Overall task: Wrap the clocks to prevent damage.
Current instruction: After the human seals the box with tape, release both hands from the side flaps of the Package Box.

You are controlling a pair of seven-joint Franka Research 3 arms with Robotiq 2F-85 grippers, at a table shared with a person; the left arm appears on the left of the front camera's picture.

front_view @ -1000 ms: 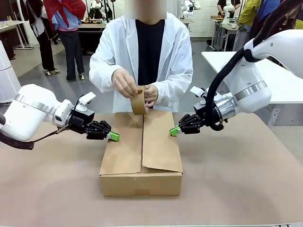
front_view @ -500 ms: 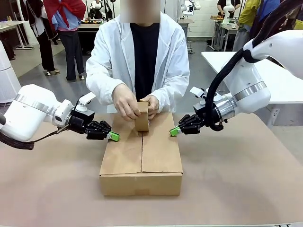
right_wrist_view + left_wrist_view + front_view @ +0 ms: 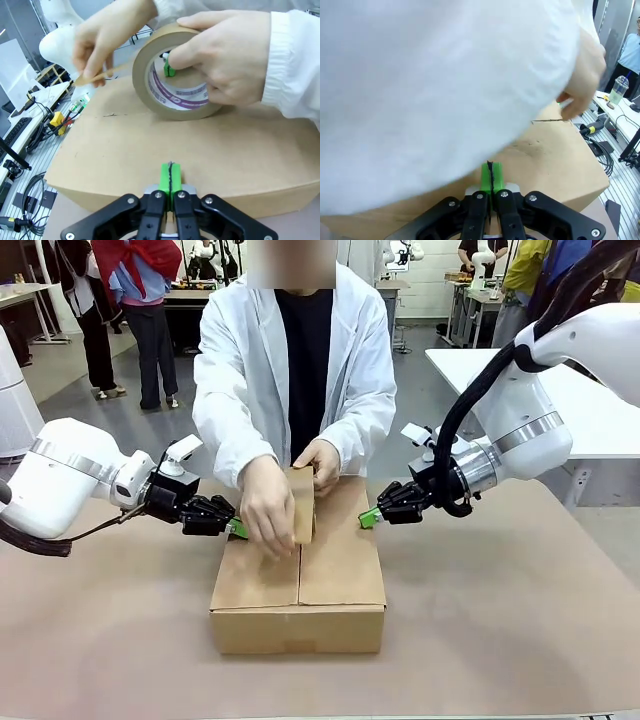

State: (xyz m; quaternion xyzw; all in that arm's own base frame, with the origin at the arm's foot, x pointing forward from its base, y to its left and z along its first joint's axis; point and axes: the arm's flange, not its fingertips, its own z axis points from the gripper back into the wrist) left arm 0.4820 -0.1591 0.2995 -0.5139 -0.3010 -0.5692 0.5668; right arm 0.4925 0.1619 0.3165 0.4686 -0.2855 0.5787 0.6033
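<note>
Person's hands (image 3: 268, 508) run tape roll (image 3: 176, 75) along box (image 3: 300, 580) seam | left tool (image 3: 238, 529), right tool (image 3: 368, 517) pinched closed, empty, flanking flaps | best: press flaps flat, steady.

Purple print inside the core of the tape roll (image 3: 176, 75), too blurred to read.

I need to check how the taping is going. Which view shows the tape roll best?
The right wrist view: the brown tape roll stands close and whole on the cardboard box, its strip pulled out. The front view shows it edge-on between the person's hands; in the left wrist view a sleeve hides it.
</note>
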